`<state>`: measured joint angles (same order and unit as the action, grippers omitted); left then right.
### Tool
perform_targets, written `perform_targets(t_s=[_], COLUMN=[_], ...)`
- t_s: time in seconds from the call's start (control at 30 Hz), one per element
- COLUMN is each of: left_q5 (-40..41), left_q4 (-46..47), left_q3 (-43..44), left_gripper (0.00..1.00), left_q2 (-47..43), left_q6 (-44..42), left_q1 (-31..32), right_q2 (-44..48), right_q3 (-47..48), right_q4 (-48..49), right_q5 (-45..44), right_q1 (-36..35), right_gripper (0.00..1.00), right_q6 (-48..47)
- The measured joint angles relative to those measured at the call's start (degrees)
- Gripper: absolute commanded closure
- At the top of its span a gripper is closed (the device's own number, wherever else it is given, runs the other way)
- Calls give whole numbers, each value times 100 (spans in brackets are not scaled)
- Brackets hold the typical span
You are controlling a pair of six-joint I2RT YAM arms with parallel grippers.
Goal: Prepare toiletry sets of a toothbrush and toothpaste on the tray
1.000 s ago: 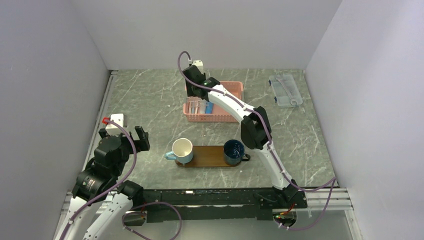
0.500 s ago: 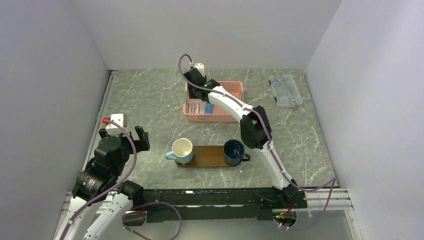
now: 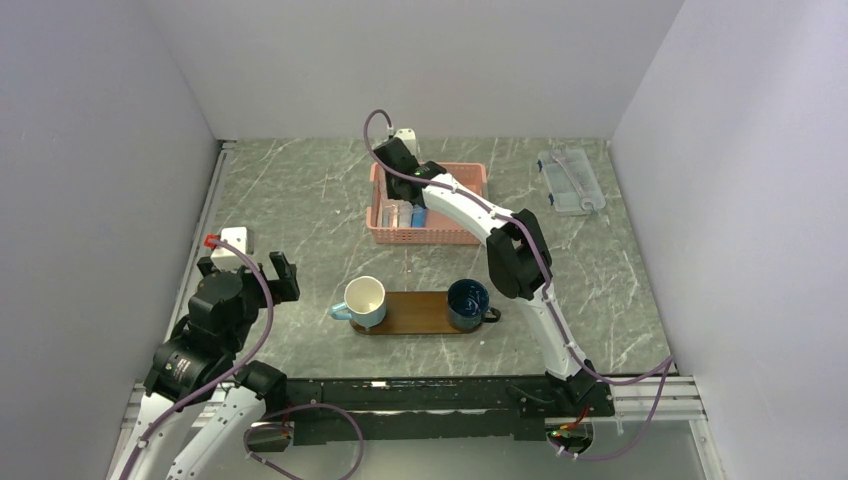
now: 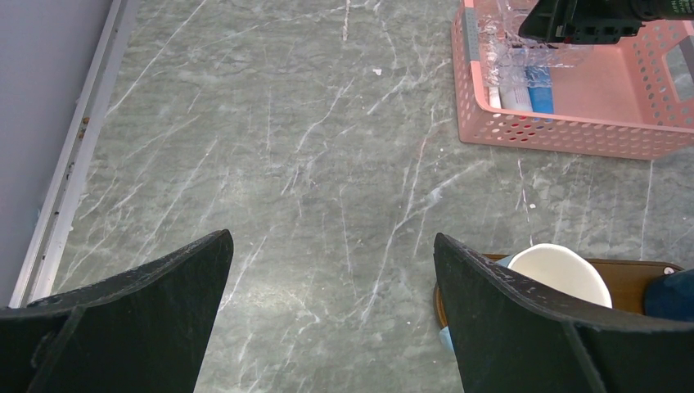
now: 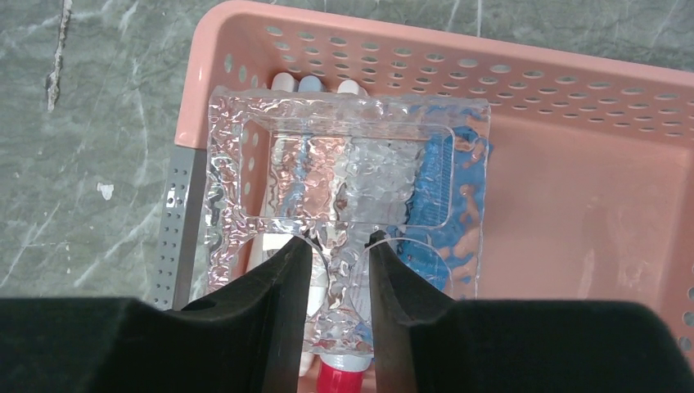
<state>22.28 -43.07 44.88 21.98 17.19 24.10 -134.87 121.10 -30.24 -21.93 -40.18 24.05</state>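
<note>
Both fingers of my right gripper (image 3: 399,203) (image 5: 337,241) reach down into the left end of the pink basket (image 3: 470,172) (image 5: 425,51) and close on a clear rippled plastic piece (image 5: 352,131). A red-capped tube lies under it. A blue toothpaste tube (image 5: 434,184) (image 4: 540,98) lies just right of the fingers, with pale tubes to the left. No toothbrush can be made out. The dark wooden tray (image 3: 420,318) carries a white mug (image 3: 365,297) and a dark blue mug (image 3: 467,303). My left gripper (image 3: 247,268) (image 4: 331,237) hovers open over bare table left of the tray.
A clear plastic box (image 3: 570,180) sits at the back right of the marble table. White walls close in the table on the left, back and right. The right arm stretches past the tray's right end toward the basket.
My right gripper has dropped a little deeper into the basket and its jaws have narrowed. The left arm has not moved.
</note>
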Motion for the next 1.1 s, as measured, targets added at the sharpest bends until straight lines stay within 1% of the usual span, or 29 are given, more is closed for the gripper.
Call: perform_targets(t_s=[0.27, 0.33, 0.67, 1.1], left_q5=[0, 0, 4, 4], left_q4=[0, 0, 0, 0], left_q3=[0, 0, 0, 0], left_gripper=[1, 1, 1, 1], left_q2=[2, 2, 22, 37], left_q6=[0, -2, -2, -2], left_q1=[-9, -9, -15, -35], right_q2=[20, 48, 313, 1408], right_q3=[0, -4, -4, -411], right_q4=[-4, -11, -271, -306], right_q5=[26, 70, 133, -52], right_q1=[-2, -2, 7, 4], right_gripper=[93, 100, 100, 100], right_q6=[7, -11, -142, -216])
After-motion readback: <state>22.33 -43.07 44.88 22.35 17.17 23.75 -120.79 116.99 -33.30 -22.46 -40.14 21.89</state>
